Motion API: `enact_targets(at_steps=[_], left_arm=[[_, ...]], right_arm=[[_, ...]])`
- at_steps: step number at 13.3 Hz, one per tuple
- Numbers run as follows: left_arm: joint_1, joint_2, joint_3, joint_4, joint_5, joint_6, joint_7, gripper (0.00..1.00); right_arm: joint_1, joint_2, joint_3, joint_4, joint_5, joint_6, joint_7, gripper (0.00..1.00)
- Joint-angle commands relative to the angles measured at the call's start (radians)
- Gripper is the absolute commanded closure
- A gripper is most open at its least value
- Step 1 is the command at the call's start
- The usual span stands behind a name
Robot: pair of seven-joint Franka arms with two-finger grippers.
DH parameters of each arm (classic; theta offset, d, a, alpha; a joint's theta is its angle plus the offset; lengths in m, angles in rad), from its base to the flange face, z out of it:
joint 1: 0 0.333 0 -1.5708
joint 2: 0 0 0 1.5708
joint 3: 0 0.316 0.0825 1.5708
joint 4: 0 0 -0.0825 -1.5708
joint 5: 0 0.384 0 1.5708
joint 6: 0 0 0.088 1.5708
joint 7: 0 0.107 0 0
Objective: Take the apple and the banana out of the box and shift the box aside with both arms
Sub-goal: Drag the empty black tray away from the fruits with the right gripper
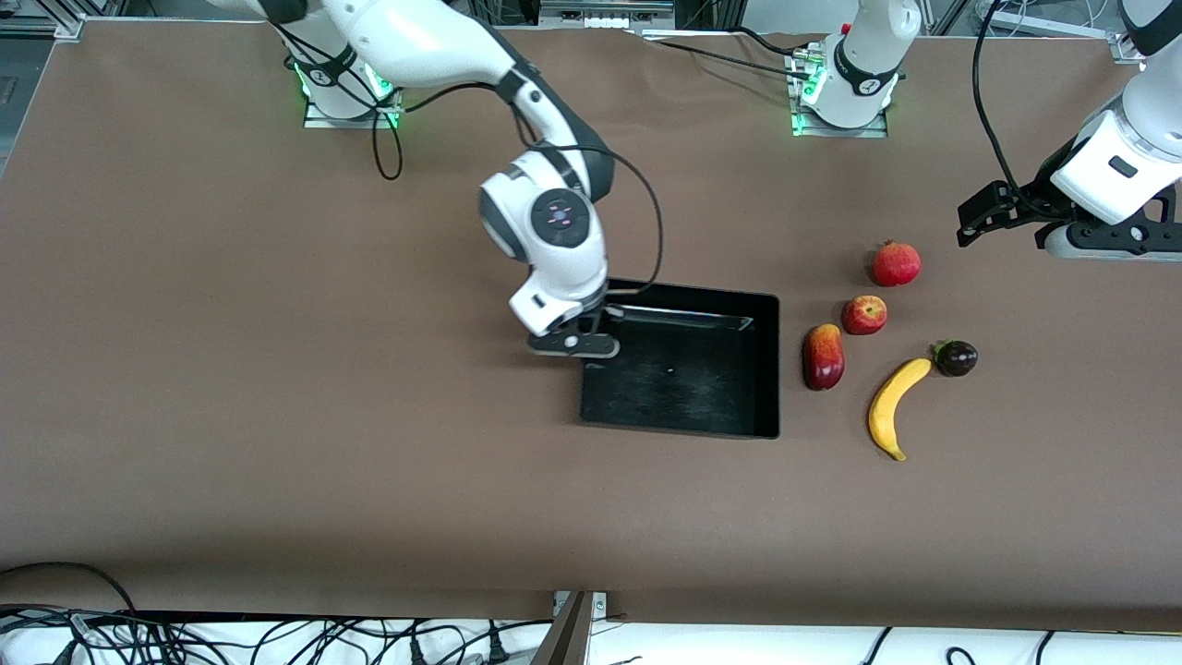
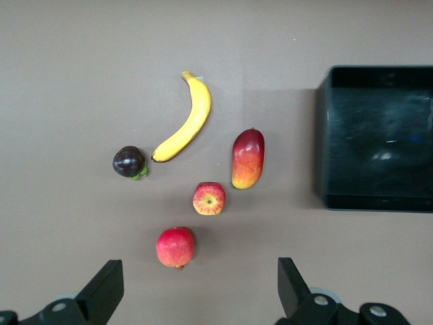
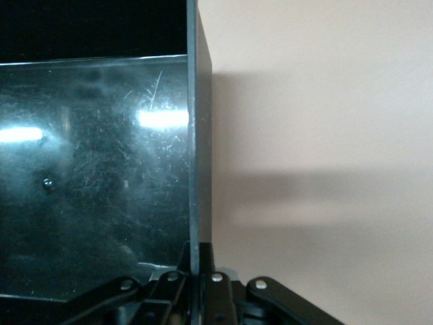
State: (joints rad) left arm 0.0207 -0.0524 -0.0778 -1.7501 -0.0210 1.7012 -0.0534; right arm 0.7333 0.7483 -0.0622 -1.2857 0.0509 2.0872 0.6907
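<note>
The black box (image 1: 683, 379) lies empty mid-table; it also shows in the left wrist view (image 2: 379, 142). My right gripper (image 1: 591, 356) is shut on the box's wall (image 3: 193, 135) at the side toward the right arm's end, one finger on each face (image 3: 196, 254). The yellow banana (image 1: 894, 406) (image 2: 186, 122) and the small red apple (image 1: 864, 314) (image 2: 209, 198) lie beside the box toward the left arm's end. My left gripper (image 1: 1108, 247) hangs open and empty (image 2: 201, 294) high over the table near the fruits.
A red pomegranate (image 1: 896, 264) (image 2: 175, 247), a red-yellow mango (image 1: 823, 356) (image 2: 247, 158) and a dark purple mangosteen (image 1: 955, 357) (image 2: 129, 162) lie among the fruits. Brown table cover all round; cables run along the front edge.
</note>
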Motion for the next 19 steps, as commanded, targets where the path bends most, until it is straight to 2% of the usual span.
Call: enact_targets(at_steps=[1,5,9,12,14,19], left_arm=[[-0.008,-0.003,0.010,-0.002,-0.030,-0.005,0.013,0.00],[-0.010,-0.003,0.010,-0.002,-0.030,-0.006,0.013,0.00],[-0.010,-0.003,0.010,-0.002,-0.030,-0.006,0.013,0.00],[-0.010,-0.004,0.010,-0.002,-0.030,-0.009,0.013,0.00],[-0.010,-0.006,0.010,-0.002,-0.030,-0.009,0.013,0.00],[-0.018,-0.004,0.007,0.000,-0.030,-0.009,0.013,0.00]], right_arm=[[-0.099,-0.145,0.007,-0.122,0.003,-0.049,-0.188,1.00],[-0.260,-0.325,-0.028,-0.376,0.013,-0.010,-0.454,1.00],[-0.397,-0.440,-0.070,-0.665,0.018,0.180,-0.625,1.00],[-0.417,-0.483,-0.140,-0.843,0.020,0.333,-0.701,1.00],[-0.423,-0.489,-0.163,-0.889,0.020,0.369,-0.714,1.00],[-0.443,-0.471,-0.163,-0.929,0.020,0.393,-0.735,1.00]])
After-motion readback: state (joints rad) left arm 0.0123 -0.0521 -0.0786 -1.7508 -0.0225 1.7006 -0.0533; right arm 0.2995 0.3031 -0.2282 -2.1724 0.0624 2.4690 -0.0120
